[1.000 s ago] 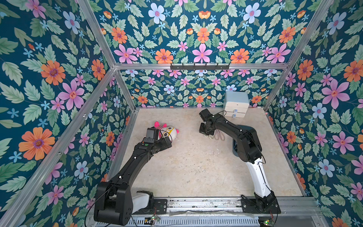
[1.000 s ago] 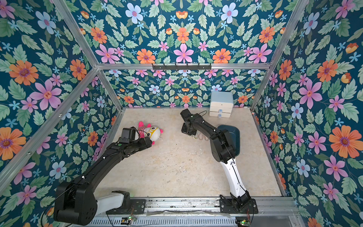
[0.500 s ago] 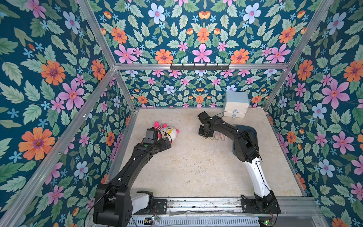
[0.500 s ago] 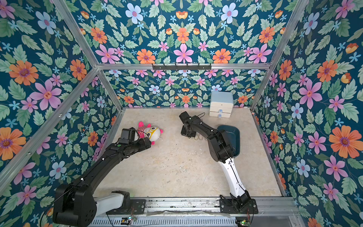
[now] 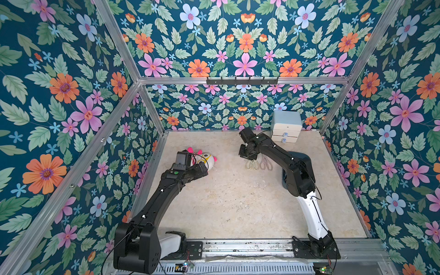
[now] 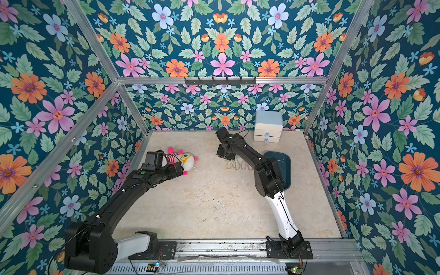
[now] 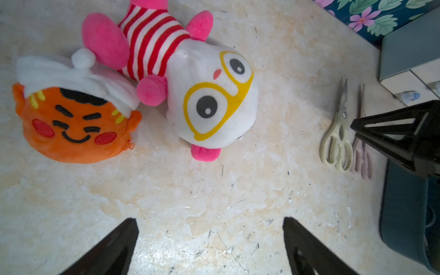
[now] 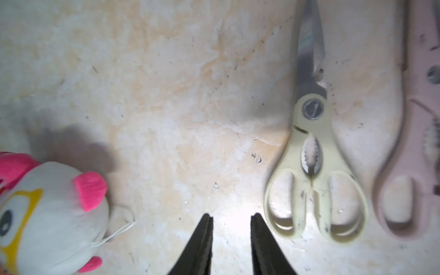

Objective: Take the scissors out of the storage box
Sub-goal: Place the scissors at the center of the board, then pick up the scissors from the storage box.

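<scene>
We are risking knocking the cream shears point(image 8: 310, 109), lying outside the storage box point(image 6: 285, 162) toward the worktop's point(image 5: 226, 202) far edge, with our barely parted, empty right fingers point(image 8: 200, 242) just beside them; left fingers point(image 7: 114, 250) spread.

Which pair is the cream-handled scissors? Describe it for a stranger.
Find the pale-blue drawer cabinet; in front of it, beside the teal storage box, two pairs lie side by side. The cream-handled scissors lie farther from the box, nearer the white plush toy; the neighbouring pair has pale-pink handles.
</scene>
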You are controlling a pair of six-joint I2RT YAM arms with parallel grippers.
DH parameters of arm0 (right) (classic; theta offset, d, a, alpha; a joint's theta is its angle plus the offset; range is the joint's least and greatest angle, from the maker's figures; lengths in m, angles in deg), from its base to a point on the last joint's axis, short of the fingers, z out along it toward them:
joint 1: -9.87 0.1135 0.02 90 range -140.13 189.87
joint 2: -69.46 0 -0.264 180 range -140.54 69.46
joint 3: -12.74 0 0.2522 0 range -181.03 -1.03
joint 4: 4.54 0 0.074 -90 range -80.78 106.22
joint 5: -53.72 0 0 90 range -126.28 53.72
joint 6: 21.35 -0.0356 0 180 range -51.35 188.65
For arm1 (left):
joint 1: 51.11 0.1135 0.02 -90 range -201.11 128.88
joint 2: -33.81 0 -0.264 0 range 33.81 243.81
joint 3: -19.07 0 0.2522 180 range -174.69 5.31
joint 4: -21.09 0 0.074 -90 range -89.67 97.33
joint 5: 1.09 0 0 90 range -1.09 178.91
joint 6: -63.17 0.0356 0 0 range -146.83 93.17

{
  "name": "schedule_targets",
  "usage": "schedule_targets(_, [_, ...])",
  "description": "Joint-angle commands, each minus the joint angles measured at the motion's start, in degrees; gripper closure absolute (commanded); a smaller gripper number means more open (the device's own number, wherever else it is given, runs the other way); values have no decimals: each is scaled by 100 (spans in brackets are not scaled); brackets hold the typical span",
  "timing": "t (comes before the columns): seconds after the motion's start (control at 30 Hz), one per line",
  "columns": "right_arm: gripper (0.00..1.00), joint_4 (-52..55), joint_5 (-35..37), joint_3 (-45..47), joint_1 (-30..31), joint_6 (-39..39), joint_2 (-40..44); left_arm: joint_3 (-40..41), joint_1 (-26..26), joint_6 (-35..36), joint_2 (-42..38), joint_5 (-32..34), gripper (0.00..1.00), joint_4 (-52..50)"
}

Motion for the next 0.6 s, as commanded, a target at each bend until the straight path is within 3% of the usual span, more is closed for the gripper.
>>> schedule_targets(0.0, [67,381,348,30,-8,156,349,-115,3,82,103,-238,1,-32])
schedule_targets(0.27, [67,423,565,1307,-163,181,1731,-176,-87,81,351,-461,2,134])
schedule_targets(0.57, [67,212,434,3356,-876,146,3496,-428,-351,-14,762,-468,2,335])
